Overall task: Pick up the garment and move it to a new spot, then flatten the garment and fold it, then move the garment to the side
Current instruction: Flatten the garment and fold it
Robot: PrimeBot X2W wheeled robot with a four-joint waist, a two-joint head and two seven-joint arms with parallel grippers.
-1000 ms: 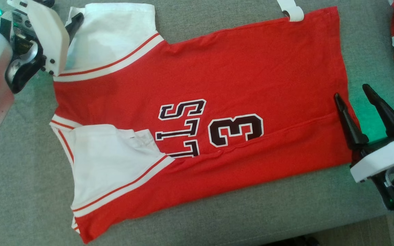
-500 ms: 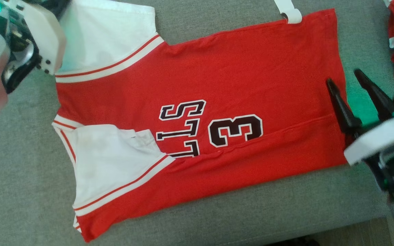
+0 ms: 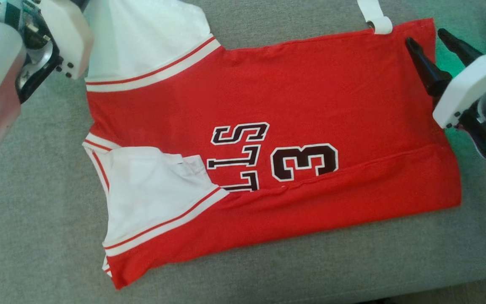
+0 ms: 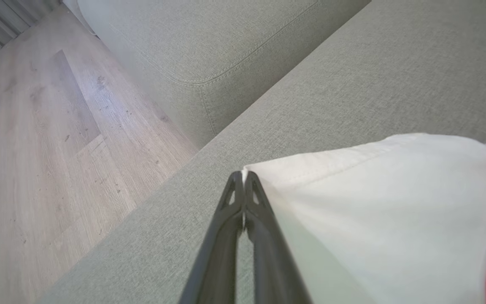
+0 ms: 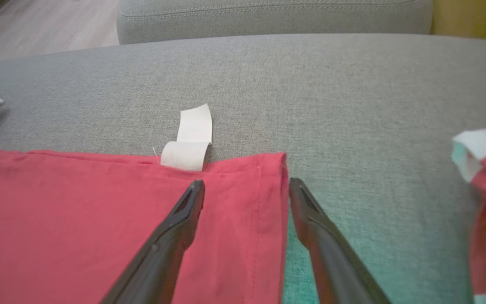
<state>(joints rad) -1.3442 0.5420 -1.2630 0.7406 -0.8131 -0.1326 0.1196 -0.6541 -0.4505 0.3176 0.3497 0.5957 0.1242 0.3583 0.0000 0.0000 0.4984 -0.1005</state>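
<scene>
Red jersey flat on grey couch, near edge folded. Left claw pinches white sleeve; right claw gapes astride hem. Far fold, side move remain.

Left pincer, at ten o'clock in the head view, fingers pressed together; right pincer, at two o'clock, fingers spread apart.

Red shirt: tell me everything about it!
The red shirt lies flat on the grey couch: soft cloth, white sleeves, striped trim, dark letters and a 3. Its near edge is folded over. A white tag pokes from the hem. The left tool pinches a sleeve corner; the open right tool straddles a hem corner.
</scene>
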